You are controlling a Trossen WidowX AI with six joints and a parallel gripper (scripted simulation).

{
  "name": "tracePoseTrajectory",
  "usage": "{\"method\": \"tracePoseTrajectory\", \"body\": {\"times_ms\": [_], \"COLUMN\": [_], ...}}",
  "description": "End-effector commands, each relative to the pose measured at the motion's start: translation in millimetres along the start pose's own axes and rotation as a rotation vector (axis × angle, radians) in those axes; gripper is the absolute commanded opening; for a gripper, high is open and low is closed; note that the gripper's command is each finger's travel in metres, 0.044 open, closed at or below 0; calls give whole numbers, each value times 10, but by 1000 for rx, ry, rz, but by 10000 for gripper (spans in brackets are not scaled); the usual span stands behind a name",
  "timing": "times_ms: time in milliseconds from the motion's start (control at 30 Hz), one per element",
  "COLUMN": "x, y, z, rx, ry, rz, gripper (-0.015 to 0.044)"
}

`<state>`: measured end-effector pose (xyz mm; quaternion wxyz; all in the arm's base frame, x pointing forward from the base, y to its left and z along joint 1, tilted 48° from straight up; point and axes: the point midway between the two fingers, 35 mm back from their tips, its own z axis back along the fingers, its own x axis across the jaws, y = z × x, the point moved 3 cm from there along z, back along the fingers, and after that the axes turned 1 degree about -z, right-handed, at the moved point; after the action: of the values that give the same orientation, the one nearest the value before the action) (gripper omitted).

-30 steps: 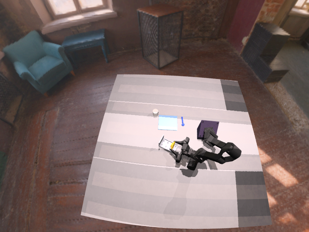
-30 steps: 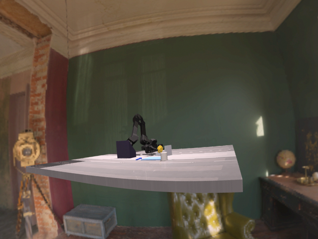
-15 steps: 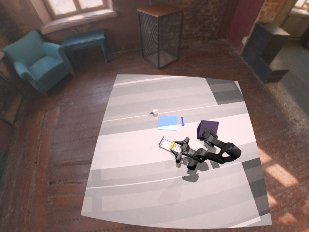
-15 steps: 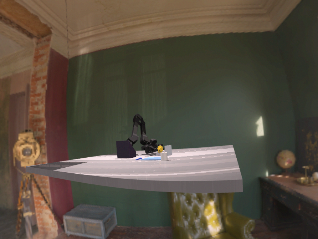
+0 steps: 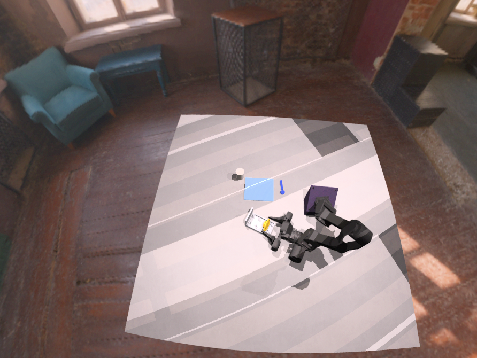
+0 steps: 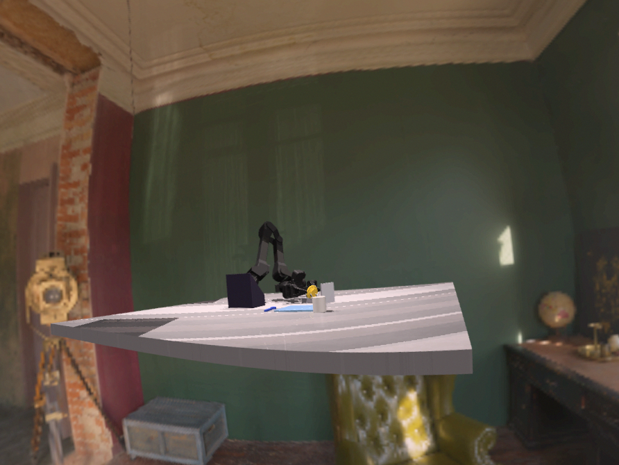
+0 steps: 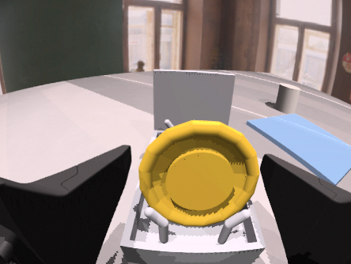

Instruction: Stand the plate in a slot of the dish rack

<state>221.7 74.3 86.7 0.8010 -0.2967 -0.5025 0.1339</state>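
The yellow plate (image 5: 266, 225) (image 6: 311, 291) (image 7: 198, 179) stands on edge in the dish rack, its hollow face toward the wrist camera. The rack (image 5: 249, 217) (image 7: 191, 251) is a light grey tray with a tall end panel beyond the plate. Two front rails show before the plate's lower rim, and the tip of one rail shows behind its upper left. The plate hides the other rails. My gripper (image 5: 266, 227) (image 7: 198, 158) is open, one finger on each side of the plate, with a narrow gap at both sides in the wrist view.
A blue square board (image 5: 258, 189) (image 6: 295, 308) (image 7: 304, 138) lies beside the rack. A pale cylinder (image 5: 239, 173) (image 6: 319, 304) (image 7: 288, 99) stands past the board's corner. A blue spoon (image 5: 282, 187) (image 6: 270, 309) lies between the board and the dark purple block (image 5: 327, 190) (image 6: 239, 290) near the arm's base.
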Motion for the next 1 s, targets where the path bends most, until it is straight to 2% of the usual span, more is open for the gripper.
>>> {"method": "tracePoseTrajectory", "body": {"times_ms": [0,233,700,967], "x": [-1,15,108,98], "y": [0,-44,-1143,-1202], "z": [0,-11,12,-9], "rx": [0,1,-11,-10], "ry": [0,5,4,12], "rz": [1,0,22,46], "gripper": [400,400,400,400]}}
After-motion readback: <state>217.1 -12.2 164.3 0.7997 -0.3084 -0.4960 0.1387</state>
